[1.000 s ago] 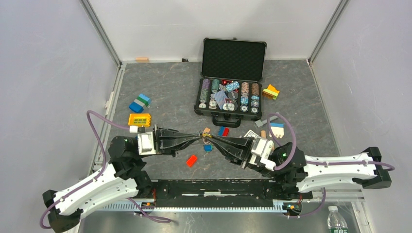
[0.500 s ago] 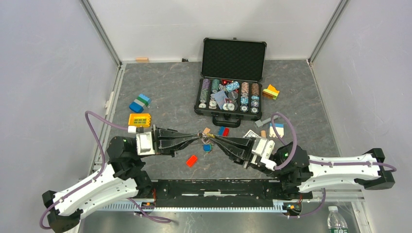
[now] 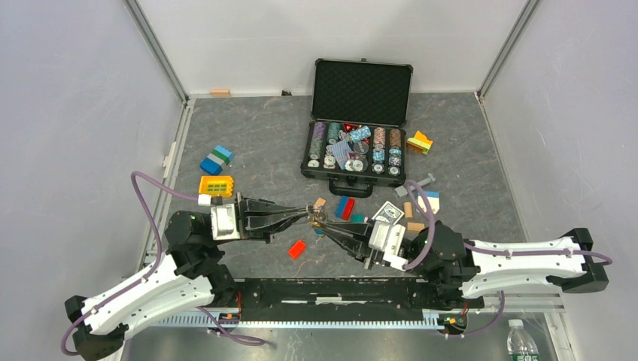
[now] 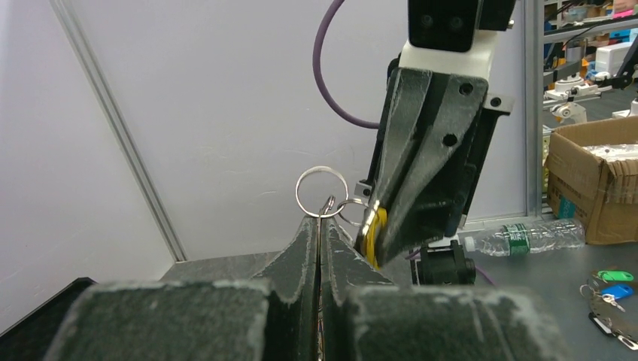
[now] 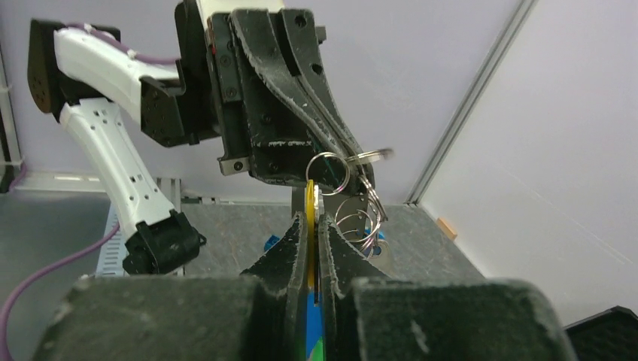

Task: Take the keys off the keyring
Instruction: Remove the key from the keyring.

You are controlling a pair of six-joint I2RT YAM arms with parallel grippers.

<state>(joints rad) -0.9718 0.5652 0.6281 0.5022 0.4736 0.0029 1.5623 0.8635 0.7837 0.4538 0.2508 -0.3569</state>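
The keyring [image 3: 317,216] hangs above the mat between my two grippers. In the left wrist view a thin silver loop [image 4: 322,191] stands up from my left gripper [image 4: 321,219], which is shut on the ring's wire. My right gripper [image 5: 310,219] is shut on a yellow-headed key [image 5: 309,197]; blue and green show deeper between its fingers. Linked silver rings [image 5: 329,172] join the key to the left gripper's fingers [image 5: 320,105]. In the top view the left gripper [image 3: 310,213] and right gripper [image 3: 323,226] meet tip to tip. The other keys are mostly hidden.
An open black poker chip case [image 3: 361,90] stands behind the grippers. Toy blocks lie around: yellow [image 3: 216,185], blue and green [image 3: 216,159], red [image 3: 297,249], blue and red [image 3: 344,206], orange [image 3: 420,142]. A playing card [image 3: 387,211] lies right of the grippers.
My right arm has moved down a little, and its gripper has turned. The blue key that dangled below the ring is now mostly hidden. The left arm has hardly moved.
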